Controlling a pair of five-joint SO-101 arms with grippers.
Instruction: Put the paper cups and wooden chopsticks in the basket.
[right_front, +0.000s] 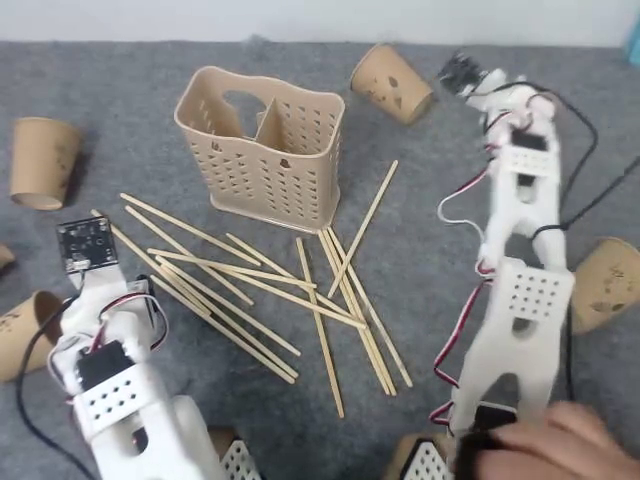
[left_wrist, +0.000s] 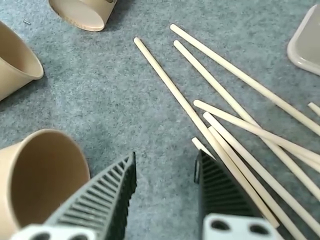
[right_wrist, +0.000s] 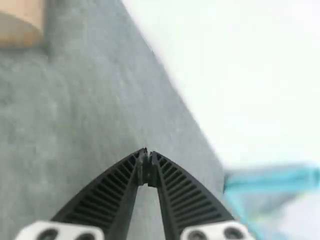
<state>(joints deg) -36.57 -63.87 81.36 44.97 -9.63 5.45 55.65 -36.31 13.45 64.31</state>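
The basket (right_front: 270, 185) looks empty: wooden chopsticks (right_front: 352, 300) lie scattered before it, paper cups (right_front: 392, 83) tipped around the tabletop (right_front: 120, 100). Left jaws stand part open over chopsticks; right jaws closed, empty.

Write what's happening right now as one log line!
left jaws: open over grey mat; right jaws: shut, empty; thin wooden chopsticks: scattered on mat; brown paper cups: on mat; beige perforated plastic basket: empty

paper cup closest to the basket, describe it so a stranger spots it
Find the perforated beige basket on the grey mat. Just beyond its far corner, toward the right arm, a paper cup lies on its side. The other cups sit out at the mat's edges.
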